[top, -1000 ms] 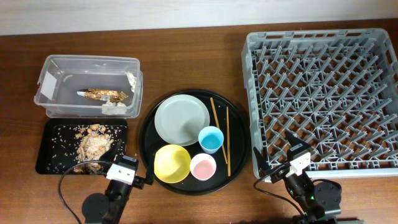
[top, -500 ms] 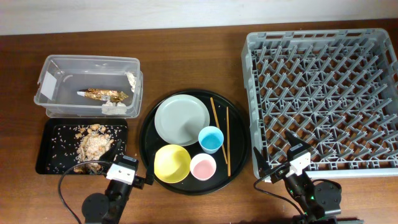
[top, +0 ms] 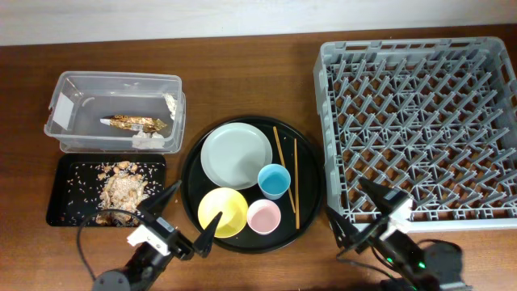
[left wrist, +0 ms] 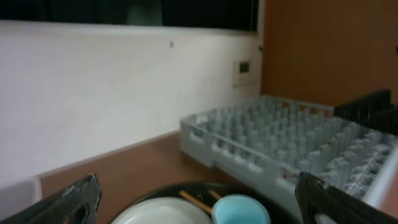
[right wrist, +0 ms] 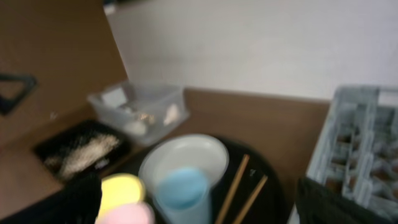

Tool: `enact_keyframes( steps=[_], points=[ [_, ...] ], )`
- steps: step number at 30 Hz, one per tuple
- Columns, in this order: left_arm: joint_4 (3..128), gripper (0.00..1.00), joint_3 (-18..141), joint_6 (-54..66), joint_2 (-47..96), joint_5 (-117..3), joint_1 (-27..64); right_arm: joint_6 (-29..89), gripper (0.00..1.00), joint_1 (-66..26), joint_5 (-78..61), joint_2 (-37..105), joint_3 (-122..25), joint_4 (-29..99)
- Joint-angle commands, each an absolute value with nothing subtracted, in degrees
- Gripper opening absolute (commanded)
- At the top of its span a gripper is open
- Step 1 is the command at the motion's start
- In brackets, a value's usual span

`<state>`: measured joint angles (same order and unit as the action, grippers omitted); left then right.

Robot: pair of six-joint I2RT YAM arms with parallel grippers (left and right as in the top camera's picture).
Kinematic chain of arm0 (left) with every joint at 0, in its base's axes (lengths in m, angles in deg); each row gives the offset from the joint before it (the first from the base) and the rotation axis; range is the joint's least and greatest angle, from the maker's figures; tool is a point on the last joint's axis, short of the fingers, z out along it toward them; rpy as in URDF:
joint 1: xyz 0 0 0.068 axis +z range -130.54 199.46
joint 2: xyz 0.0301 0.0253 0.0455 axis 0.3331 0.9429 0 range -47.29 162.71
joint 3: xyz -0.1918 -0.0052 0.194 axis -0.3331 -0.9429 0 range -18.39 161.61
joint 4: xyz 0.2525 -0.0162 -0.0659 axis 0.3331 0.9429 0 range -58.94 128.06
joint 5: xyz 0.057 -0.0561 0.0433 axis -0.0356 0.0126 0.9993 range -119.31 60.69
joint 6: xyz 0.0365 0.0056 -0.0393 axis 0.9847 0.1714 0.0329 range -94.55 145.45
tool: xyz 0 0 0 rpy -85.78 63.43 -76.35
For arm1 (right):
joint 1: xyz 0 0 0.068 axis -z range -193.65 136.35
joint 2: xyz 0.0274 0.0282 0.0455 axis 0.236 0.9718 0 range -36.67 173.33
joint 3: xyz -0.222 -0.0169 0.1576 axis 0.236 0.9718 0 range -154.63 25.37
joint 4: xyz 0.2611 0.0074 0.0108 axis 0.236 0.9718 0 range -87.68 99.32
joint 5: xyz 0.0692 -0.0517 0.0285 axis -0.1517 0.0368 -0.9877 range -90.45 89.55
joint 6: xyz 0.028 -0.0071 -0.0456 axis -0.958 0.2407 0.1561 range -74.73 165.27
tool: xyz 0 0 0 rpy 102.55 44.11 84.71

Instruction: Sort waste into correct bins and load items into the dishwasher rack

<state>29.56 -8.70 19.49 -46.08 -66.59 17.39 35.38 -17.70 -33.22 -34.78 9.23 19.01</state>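
On the round black tray [top: 311, 174] lie the grey-green plate [top: 235, 153], yellow bowl [top: 223, 212], blue cup [top: 274, 180], pink cup [top: 263, 216] and chopsticks [top: 296, 182]. The clear tub [top: 73, 97] holds the foil wrapper [top: 136, 123] and white paper bits [top: 145, 139]. The shallow black tray [top: 65, 198] holds food scraps [top: 123, 190]. The grey rack [top: 420, 113] is empty. My left gripper [top: 186, 217] is open and empty, at the bowl's left edge. My right gripper [top: 355, 212] is open and empty, at the rack's front left corner.
The left wrist view shows the blue cup [left wrist: 239, 210], plate [left wrist: 165, 214] and rack [left wrist: 280, 149] ahead. The right wrist view, blurred, shows the blue cup [right wrist: 180, 190], yellow bowl [right wrist: 121, 186], chopsticks [right wrist: 239, 186] and clear tub [right wrist: 140, 106].
Both arms have shifted. My left gripper has swung right, one finger now over the round tray by the yellow bowl. My right gripper has risen slightly.
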Motion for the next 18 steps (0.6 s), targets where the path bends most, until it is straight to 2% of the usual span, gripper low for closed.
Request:
enact_keyframes(
  steps=[1, 8, 11, 14, 16, 18],
  points=[
    [39.7, 1.00, 4.5, 14.8, -40.2, -68.3, 17.8, 33.0, 0.98, -17.4, -34.2, -28.9, -5.7, 29.6],
    [72.7, 0.99, 32.8, 18.0, -13.5, -68.6, 17.8, 37.9, 0.98, -17.4, -29.8, -4.9, -36.5, 62.3],
    [79.4, 0.99, 38.6, 18.9, -6.2, -70.1, 17.8, 37.6, 0.98, -17.4, -35.8, 1.0, -41.3, 65.9],
    [81.8, 0.99, 39.1, 18.6, -2.2, -78.2, 17.7, 37.3, 0.99, -17.4, -42.4, 4.0, -41.4, 66.9],
    [82.9, 0.99, 39.1, 18.6, 0.5, -78.5, 16.7, 37.3, 0.99, -17.4, -42.2, 5.6, -41.4, 68.0],
    [86.1, 0.96, 39.1, 18.7, 3.3, -73.8, 12.7, 37.3, 0.99, -17.4, -40.1, 6.7, -41.4, 70.1]
  ],
)
